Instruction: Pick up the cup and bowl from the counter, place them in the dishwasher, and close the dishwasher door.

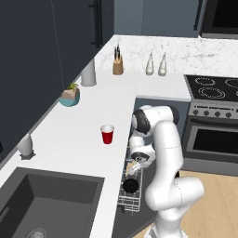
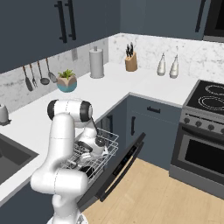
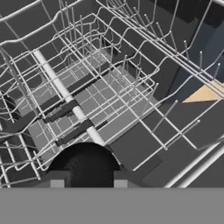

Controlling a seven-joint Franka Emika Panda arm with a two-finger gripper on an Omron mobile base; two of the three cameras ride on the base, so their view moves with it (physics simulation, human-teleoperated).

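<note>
Bowl (image 1: pixel 130 185): small, round, all black, sitting in the pulled-out white wire rack (image 1: pixel 124 201) of the dishwasher (image 2: pixel 94 173). In the hand view the bowl (image 3: pixel 86 164) shows as a dark dome low in frame, on the rack's wires (image 3: pixel 109 92). Pincer (image 3: pixel 86 180) sits right over it, fingertips (image 3: pixel 57 180) either side of the bowl's top; jaws parted a little, can't tell whether they touch the bowl. From the left base view the pincer (image 1: pixel 134 170) hangs just above the bowl, arm bent down over the rack. Cup (image 1: pixel 107 134): red, tapered, white rim and inside, upright on the white counter (image 1: pixel 69 135), near the counter edge, well apart from the pincer. Dishwasher door (image 2: pixel 117 168), dark blue-grey panel, is folded down open below the rack.
</note>
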